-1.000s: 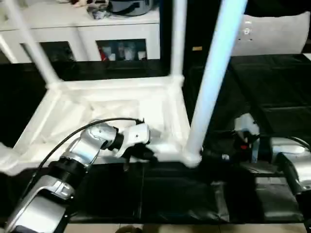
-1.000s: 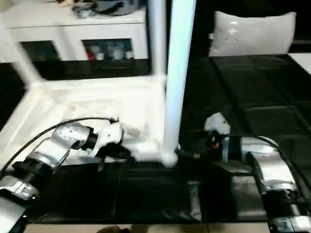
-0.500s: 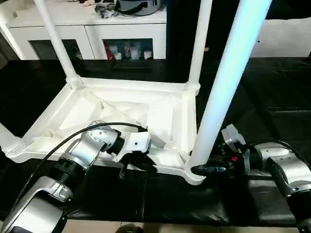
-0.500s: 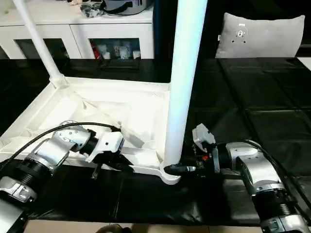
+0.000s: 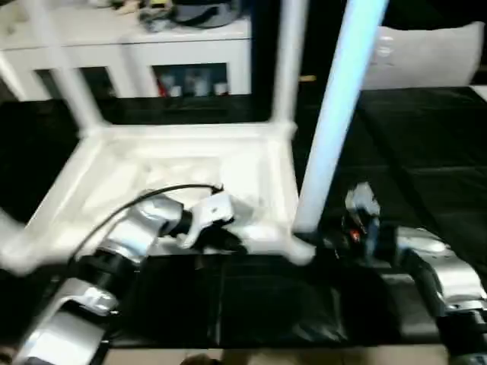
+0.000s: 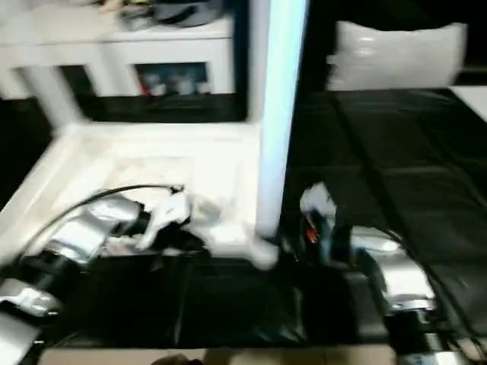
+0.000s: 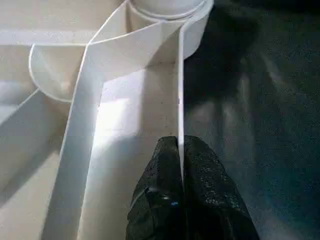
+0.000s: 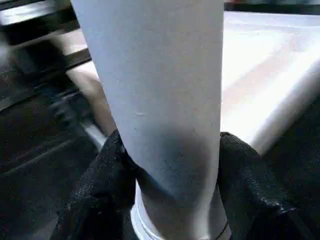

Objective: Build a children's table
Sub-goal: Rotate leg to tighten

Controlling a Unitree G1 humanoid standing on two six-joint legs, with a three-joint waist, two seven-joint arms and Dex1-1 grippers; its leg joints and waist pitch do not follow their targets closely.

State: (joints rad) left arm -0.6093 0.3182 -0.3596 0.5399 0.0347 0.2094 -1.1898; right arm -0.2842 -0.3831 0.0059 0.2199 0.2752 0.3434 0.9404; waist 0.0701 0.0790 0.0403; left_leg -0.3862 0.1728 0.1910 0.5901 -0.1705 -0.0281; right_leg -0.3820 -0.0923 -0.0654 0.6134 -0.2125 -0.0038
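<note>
While the children's table [image 5: 183,175] lies upside down on a black surface [image 5: 411,144], ribbed underside up, its build looks close to done. I can see 3 legs standing up from the corner sockets: 2 at the far corners [image 5: 65,76] [image 5: 285,68] and 1 at the near corner [image 5: 335,114] on the robot's right. At the near corner on its left a pale rounded shape pokes in at the edge of the head views; whether that is the 4th leg I cannot tell.

The right gripper [image 8: 167,195] has its jaws about half open and closed around the base of the near leg, just above the socket, one black finger [image 8: 100,190] on each side of the tube. From where I stand this looks like pressing or turning that leg home, and checking the seat is probably what remains. The left gripper [image 7: 179,200] has its jaws pinched shut on the thin near rim of the table, steadying it close to that same corner.

Beyond the dark surface stands a white cabinet [image 5: 129,46] with glass doors and clutter on top, and a grey cushion [image 5: 434,53] sits off to the right.
</note>
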